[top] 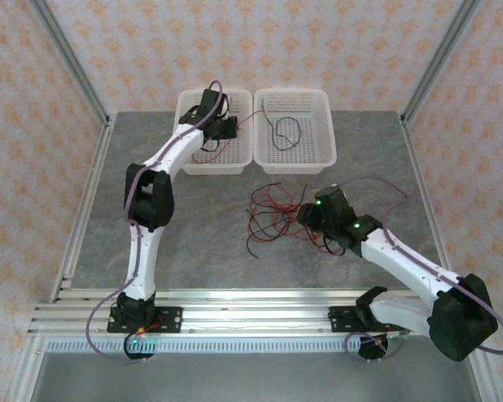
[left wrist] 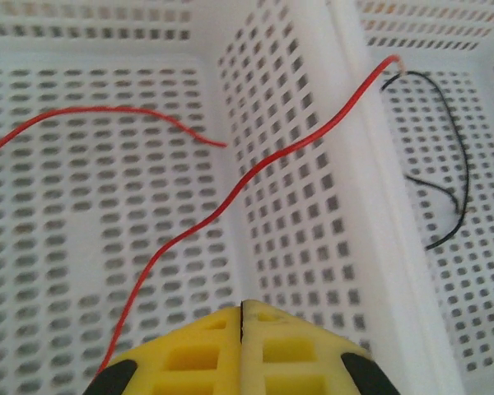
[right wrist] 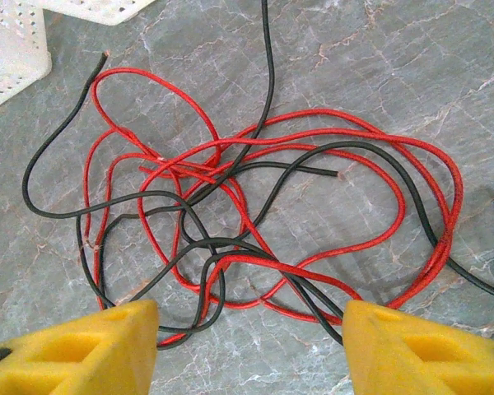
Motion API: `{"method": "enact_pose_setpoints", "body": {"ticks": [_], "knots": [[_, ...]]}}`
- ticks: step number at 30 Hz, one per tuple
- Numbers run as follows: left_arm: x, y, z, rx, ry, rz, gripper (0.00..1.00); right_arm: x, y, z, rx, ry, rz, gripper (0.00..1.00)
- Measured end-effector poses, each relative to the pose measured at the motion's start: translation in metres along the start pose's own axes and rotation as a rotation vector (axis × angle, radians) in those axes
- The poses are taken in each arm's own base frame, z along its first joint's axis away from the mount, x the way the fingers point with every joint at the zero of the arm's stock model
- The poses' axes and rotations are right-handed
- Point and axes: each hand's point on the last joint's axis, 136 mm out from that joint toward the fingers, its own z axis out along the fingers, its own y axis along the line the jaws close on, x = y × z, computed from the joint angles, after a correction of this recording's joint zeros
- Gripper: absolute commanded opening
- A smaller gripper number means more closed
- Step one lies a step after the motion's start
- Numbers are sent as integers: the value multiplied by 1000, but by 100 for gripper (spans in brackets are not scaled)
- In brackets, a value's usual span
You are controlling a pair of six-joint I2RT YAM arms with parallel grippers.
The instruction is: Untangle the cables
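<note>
Right claw (right wrist: 249, 319) hangs part open over the tangled cables (right wrist: 230, 206).

Robot lab test cell.
Silver aluminium frame rail (top: 235, 314), grey marble-look tabletop (top: 201, 243), beige patterned enclosure walls (top: 260, 42).

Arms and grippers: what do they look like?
Both arms, left arm and right arm, have white links, black joints and a lilac-grey cable alongside. Green lights glow on the right one. Left gripper and right gripper have yellow fingers with moulded recesses.
</note>
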Motion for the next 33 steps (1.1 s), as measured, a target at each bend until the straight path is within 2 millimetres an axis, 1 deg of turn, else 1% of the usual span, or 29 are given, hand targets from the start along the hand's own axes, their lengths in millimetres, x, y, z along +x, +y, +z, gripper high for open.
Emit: {"method": "enact_pose_setpoints", "body": {"ticks": [1, 3, 5, 7, 9, 11, 12, 13, 17, 19, 21, 23, 25, 27, 30, 31, 33], "knots": [[-2, -2, 7, 17, -1, -1, 7, 0, 0, 0, 0, 0, 0, 60], [-5, -5, 26, 55, -2, -6, 13, 0, 0, 0, 2, -1, 0, 60], [-5, -4, 44, 87, 4, -24, 17, 0, -1, 0, 5, 0, 1, 60], [1, 3, 60, 110, 21, -51, 21, 1, -2, 0, 9, 2, 3, 60], [9, 14, 72, 124, 43, -91, 28, 0, -3, 0, 13, -2, 4, 60], [11, 25, 80, 127, 39, -132, 33, 0, -3, 0, 20, -2, 6, 60], [8, 31, 82, 124, 27, -153, 37, -1, -3, 1, 22, -1, 6, 60], [5, 35, 83, 122, 14, -169, 38, -1, -2, 2, 24, 0, 7, 60], [-20, 57, 83, 101, -92, -264, 38, -1, -3, 7, 41, 10, 12, 60], [-26, 71, 86, 79, -138, -320, 38, 1, -5, 9, 47, 16, 12, 60], [-24, 87, 90, 44, -164, -378, 38, 2, -6, 11, 53, 21, 14, 60], [-15, 106, 95, -4, -178, -435, 38, 3, -7, 12, 59, 26, 14, 60], [-8, 120, 98, -33, -191, -474, 37, 3, -7, 13, 63, 30, 14, 60], [-16, 122, 93, -37, -224, -487, 36, 4, -8, 15, 68, 34, 13, 60], [-25, 118, 80, -26, -257, -480, 37, 6, -9, 20, 81, 45, 12, 60], [-27, 115, 74, -22, -265, -460, 39, 7, -10, 21, 83, 49, 10, 60], [-31, 106, 61, -16, -282, -401, 47, 8, -11, 23, 90, 55, 9, 60]]}}
